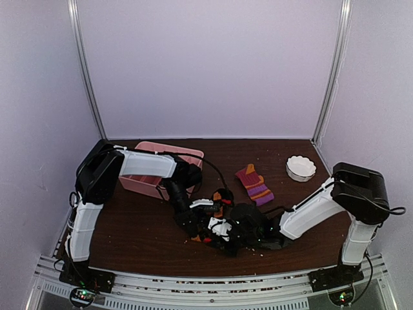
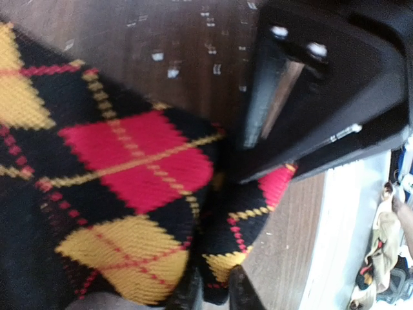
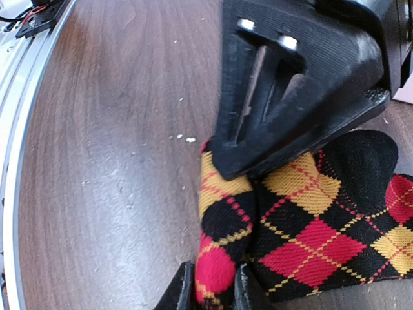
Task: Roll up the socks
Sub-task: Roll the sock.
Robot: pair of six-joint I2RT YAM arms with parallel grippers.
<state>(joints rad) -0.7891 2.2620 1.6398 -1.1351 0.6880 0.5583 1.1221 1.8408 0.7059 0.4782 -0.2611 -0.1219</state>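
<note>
Argyle sock (image 3: pixel 310 245) on surface (image 3: pixel 97 161): left jaws and right jaws each clamped on its fabric; striped sock (image 1: pixel 253 184) lies apart.

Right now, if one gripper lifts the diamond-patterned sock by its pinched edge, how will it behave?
Probably floppy: the sock folds and bunches where the right gripper pinches it. Likely light and grippy, being soft knit; unlikely to roll.

Pink tray (image 1: pixel 171 150) back-left, white bowl (image 1: pixel 301 169) back-right — both on the table (image 1: pixel 135 226).
</note>
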